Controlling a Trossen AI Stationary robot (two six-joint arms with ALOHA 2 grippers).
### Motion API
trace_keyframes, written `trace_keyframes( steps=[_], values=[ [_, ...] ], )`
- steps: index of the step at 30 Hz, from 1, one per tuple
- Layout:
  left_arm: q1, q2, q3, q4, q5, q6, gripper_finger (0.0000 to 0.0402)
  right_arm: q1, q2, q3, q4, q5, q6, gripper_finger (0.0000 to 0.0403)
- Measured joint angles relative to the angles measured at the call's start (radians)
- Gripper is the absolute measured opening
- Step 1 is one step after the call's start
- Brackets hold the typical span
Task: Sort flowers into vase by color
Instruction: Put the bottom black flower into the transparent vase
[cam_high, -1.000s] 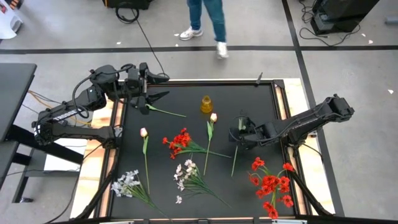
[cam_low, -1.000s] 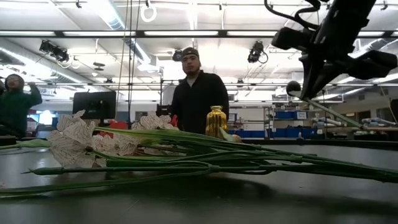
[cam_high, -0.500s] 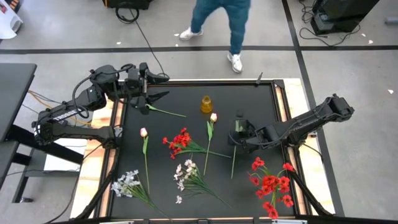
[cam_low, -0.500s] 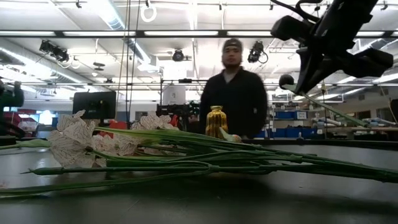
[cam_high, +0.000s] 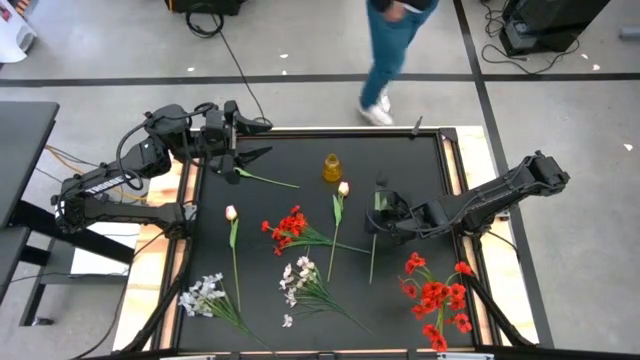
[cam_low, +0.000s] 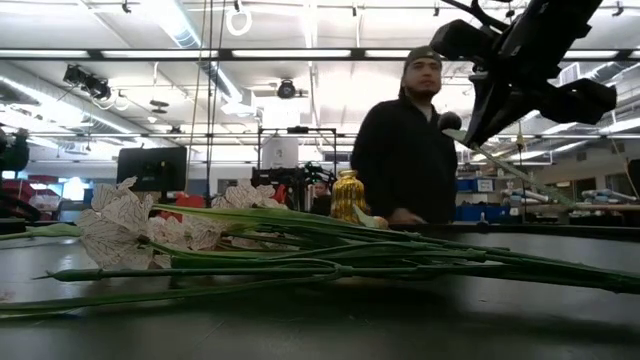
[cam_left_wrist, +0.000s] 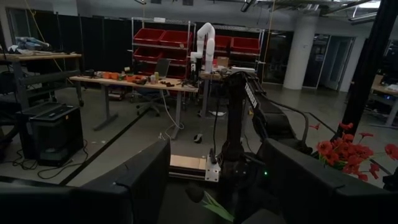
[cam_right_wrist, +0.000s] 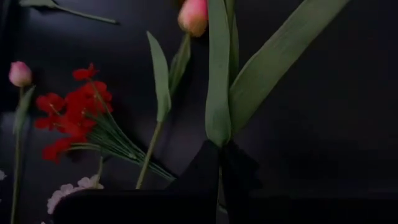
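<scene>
Right pincer (cam_high: 378, 212): closed on the green stem of a flower (cam_high: 374, 245); the grip sits near the upper end, where long leaves (cam_right_wrist: 261, 68) fan out. The stem hangs down from the grip toward the tabletop (cam_high: 420, 160); whether the lower end touches cannot be told. The blossom of this flower is not clearly made out.
Left pincer (cam_high: 250, 153): held at the far left corner of the tabletop, fingers spread wide, nothing between them; a green stem (cam_high: 268, 180) with leaves and a dark bud lies just beside it.
Vase (cam_high: 331, 167): small amber bottle, upright, far centre of the tabletop; no flower is seen in it.
Pink tulips: one (cam_high: 343, 188) lies just by the vase, one (cam_high: 231, 212) toward the left side.
Red bunches: one (cam_high: 290, 226) at centre, a larger one (cam_high: 435, 295) near the right front.
White sprays: two at the front, left (cam_high: 203, 295) and centre (cam_high: 300, 278).
Handling, judged: the flowers are taken to be light, with thin, springy stems; a long stem is expected to swing and droop when lifted by one end.
Grip point, judged: the bare stem below the leaves is preferred; blossoms and leaves are soft and likely to crush or slip.
Risk, judged: the vase neck looks narrow and the bottle light, so it may be tipped by a swinging stem end.
Person (cam_low: 405, 150): seen beyond the tabletop, not at the flowers.
</scene>
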Motion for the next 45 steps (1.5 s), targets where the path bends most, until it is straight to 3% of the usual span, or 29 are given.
trace_keyframes(
  steps=[8, 17, 25, 33, 40, 45],
  values=[
    [0.0, 0.0, 0.0, 0.0, 0.0, 0.0, 0.026, 0.0, -0.032, 0.0, 0.04, 0.062, -0.163, 0.0016],
    [0.0, 0.0, 0.0, 0.0, 0.0, 0.0, 0.026, 0.036, -0.196, 0.0, 0.254, 0.067, -0.817, 0.0016],
    [0.0, 0.0, 0.0, 0.0, 0.0, 0.0, 0.026, 0.132, -0.473, 0.0, 0.317, 0.12, -1.306, 0.001],
    [0.0, 0.0, 0.0, 0.0, 0.0, 0.0, 0.026, 0.333, -0.743, -0.006, 0.25, 0.006, -1.494, 0.0008],
    [0.0, 0.0, 0.0, 0.0, 0.0, 0.0, 0.026, 0.476, -0.855, -0.008, 0.144, -0.068, -1.518, 0.0007],
    [0.0, 0.0, 0.0, 0.0, 0.0, 0.0, 0.026, 0.544, -0.894, -0.008, 0.135, -0.194, -1.54, 0.0002]
  ],
)
